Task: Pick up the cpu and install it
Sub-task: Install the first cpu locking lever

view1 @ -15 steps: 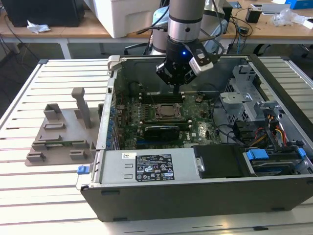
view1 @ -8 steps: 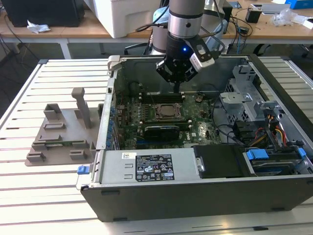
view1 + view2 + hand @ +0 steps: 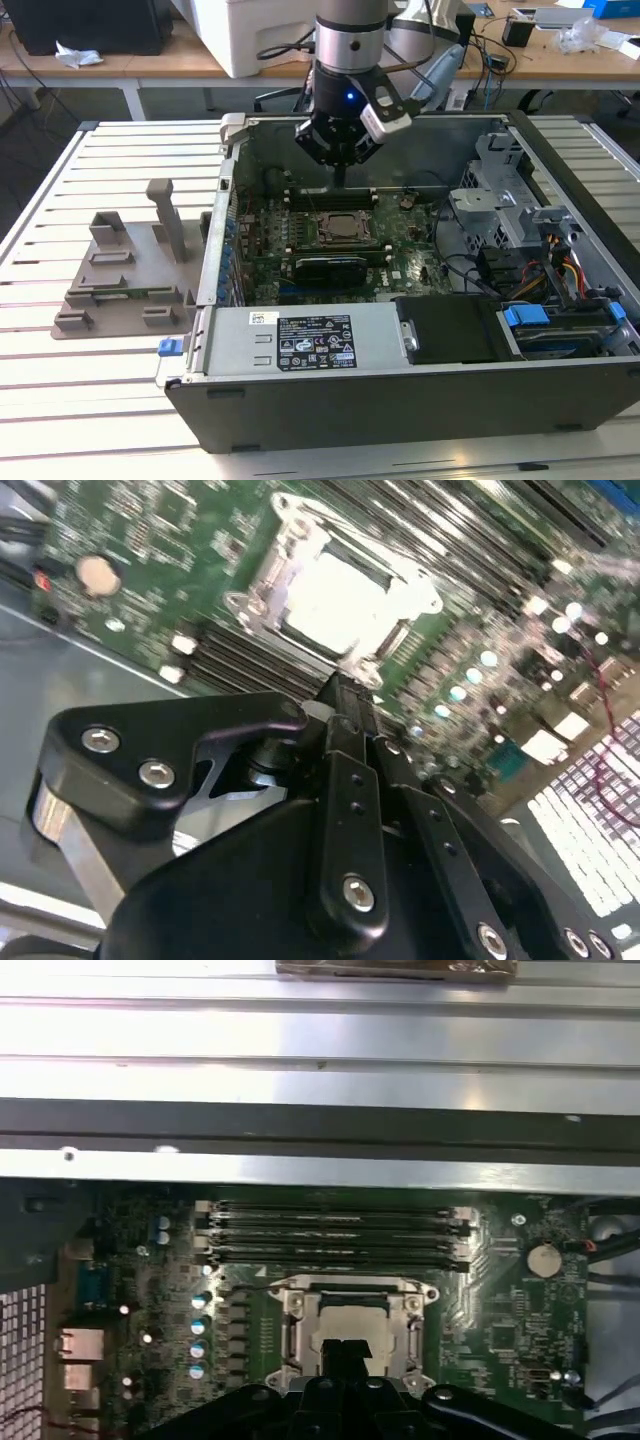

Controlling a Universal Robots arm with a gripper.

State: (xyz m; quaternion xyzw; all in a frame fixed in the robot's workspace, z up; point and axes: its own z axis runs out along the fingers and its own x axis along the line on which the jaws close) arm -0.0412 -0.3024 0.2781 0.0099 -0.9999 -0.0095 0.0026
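**The chip lies in its socket, the pincer closed well above it**

We see the gripper (image 3: 340,178) hanging inside the open computer case (image 3: 400,410), straight over the silver-framed socket (image 3: 346,228) near the middle of the motherboard (image 3: 400,265). In both wrist views its two fingers are pressed together into one narrow tip, and nothing is between them. The cpu (image 3: 350,1322) is not in the pincer. Its pale, silvery square lies flat inside the socket frame, directly under the fingertips, and in the second wrist view it shows bright (image 3: 335,605).

We judge that the carrying part is finished and the work is now at the seating step. We cannot tell whether the chip sits fully down or whether the frame is locked.

Any further move here calls for a slow, vertical path and light force, we think, because the socket is delicate, though the tip is still well above it.

The memory slots (image 3: 335,1235) run between the socket and the far wall of the case. A coin battery (image 3: 543,1258) sits near one edge of the board. The power supply (image 3: 300,340) and the cables (image 3: 560,270) fill the near side. A grey plastic tray (image 3: 120,290) rests on the slatted table (image 3: 60,400), outside the case. Nothing blocks the socket itself.
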